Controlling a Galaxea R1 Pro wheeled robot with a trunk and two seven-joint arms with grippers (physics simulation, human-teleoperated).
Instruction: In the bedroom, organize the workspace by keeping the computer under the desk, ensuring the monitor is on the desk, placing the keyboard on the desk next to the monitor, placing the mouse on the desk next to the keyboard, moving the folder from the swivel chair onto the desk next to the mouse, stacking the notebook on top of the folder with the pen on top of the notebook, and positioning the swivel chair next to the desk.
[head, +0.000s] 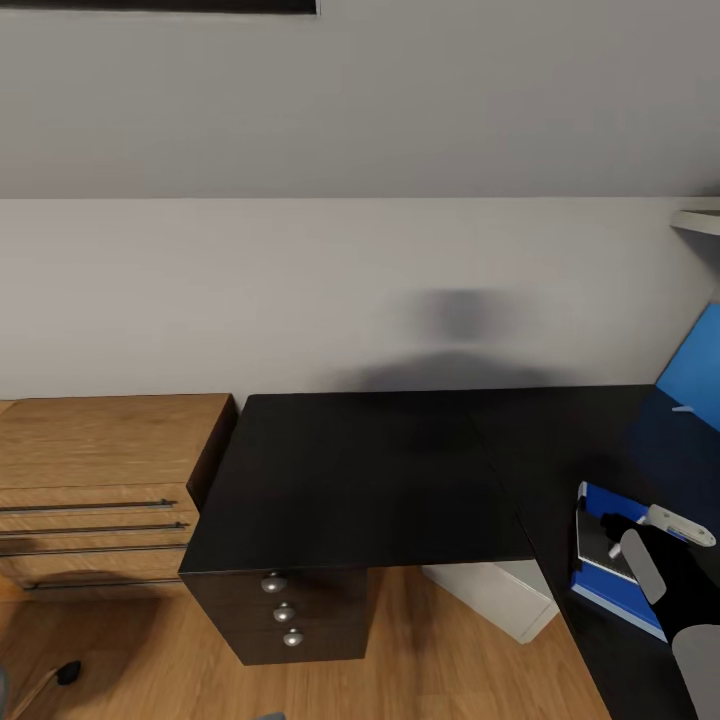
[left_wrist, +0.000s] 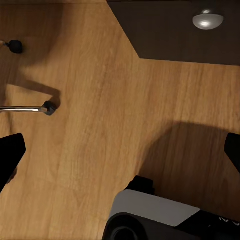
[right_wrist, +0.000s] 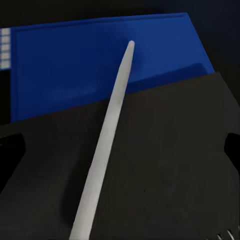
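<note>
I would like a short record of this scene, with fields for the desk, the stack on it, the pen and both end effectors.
desk: black top, drawers with round knobs under its front
folder: blue, on the desk, at the right
notebook: dark, lying on the folder
pen: white, above the notebook, in front of the right wrist camera
right end effector: over the stack, grip unclear
left end effector: open, over the wood floor

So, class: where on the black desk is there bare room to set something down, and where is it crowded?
The desk top is bare from the wood cabinet side across to the corner. Crowded at the right edge: the blue folder, dark notebook, white pen and right gripper.
</note>
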